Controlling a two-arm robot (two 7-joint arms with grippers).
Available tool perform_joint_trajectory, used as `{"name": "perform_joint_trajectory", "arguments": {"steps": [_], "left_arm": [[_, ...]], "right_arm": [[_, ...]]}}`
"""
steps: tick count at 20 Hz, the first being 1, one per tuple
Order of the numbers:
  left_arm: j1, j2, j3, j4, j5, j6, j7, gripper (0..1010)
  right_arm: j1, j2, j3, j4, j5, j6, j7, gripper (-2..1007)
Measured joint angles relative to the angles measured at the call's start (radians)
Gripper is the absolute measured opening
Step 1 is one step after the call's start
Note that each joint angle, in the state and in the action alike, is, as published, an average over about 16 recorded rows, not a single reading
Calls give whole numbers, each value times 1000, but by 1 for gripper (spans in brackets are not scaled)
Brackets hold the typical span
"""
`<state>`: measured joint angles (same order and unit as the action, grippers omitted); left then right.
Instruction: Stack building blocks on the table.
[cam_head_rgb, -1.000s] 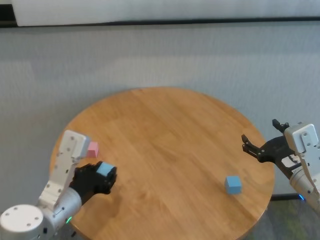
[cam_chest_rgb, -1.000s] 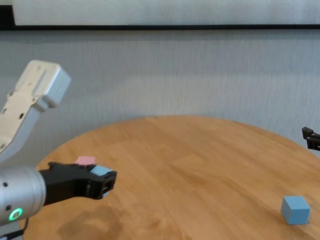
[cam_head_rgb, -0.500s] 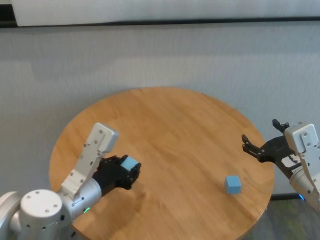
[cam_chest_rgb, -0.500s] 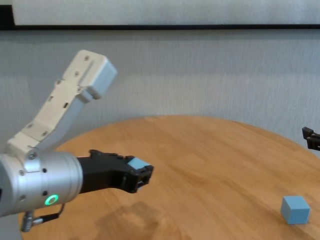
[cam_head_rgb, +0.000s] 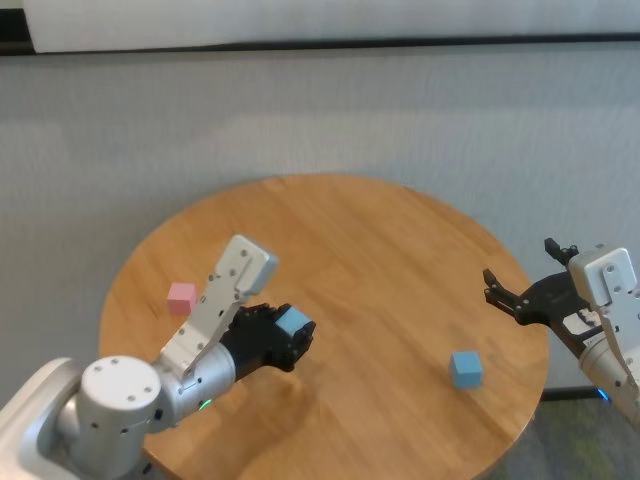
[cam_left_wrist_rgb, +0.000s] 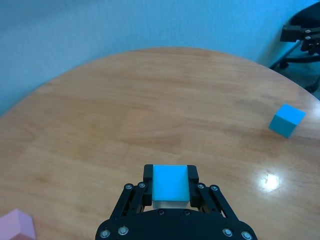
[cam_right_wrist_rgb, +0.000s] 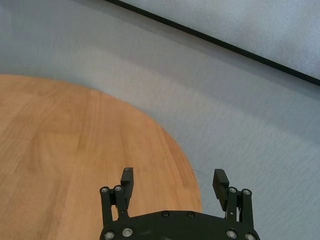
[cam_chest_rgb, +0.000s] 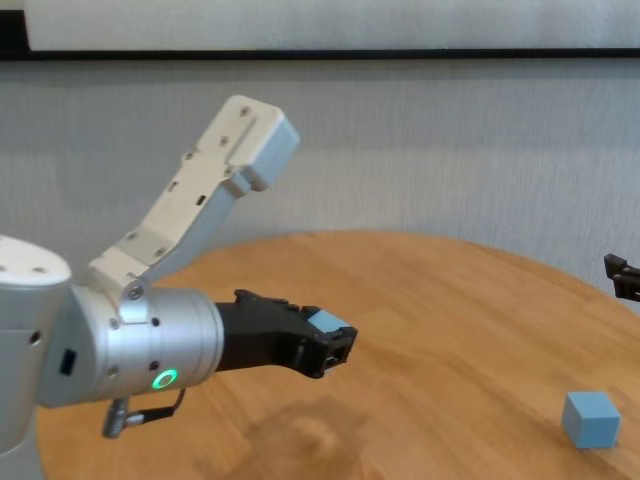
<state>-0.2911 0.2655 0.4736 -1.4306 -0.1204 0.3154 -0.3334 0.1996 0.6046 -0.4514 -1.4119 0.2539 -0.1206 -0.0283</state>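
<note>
Pink cube (cam_head_rgb: 181, 297) showed at left in your head and left wrist views, while the left gripper (cam_head_rgb: 291, 331) pinched one blue cube (cam_head_rgb: 294, 322) above the table (cam_head_rgb: 380, 260), right gripper (cam_head_rgb: 515, 297) spread wide.

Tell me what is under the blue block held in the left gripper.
Under the held block is only bare table. The left gripper carries it in the air, shut on its sides. The fingers cover its lower part, so its underside cannot be seen. No other block lies beneath.
</note>
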Motion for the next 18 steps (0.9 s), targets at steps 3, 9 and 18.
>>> {"name": "perform_joint_trajectory", "arguments": {"steps": [3, 9, 18], "left_arm": [[-27, -15, 16, 33, 13, 0, -19, 402], [-78, -47, 44, 115, 34, -2, -53, 402], [-141, -90, 71, 236, 50, -14, -88, 402]], "right_arm": [[0, 0, 0, 0, 0, 0, 0, 1005], [0, 0, 0, 0, 0, 0, 0, 1005], [0, 0, 0, 0, 0, 0, 0, 1005]]}}
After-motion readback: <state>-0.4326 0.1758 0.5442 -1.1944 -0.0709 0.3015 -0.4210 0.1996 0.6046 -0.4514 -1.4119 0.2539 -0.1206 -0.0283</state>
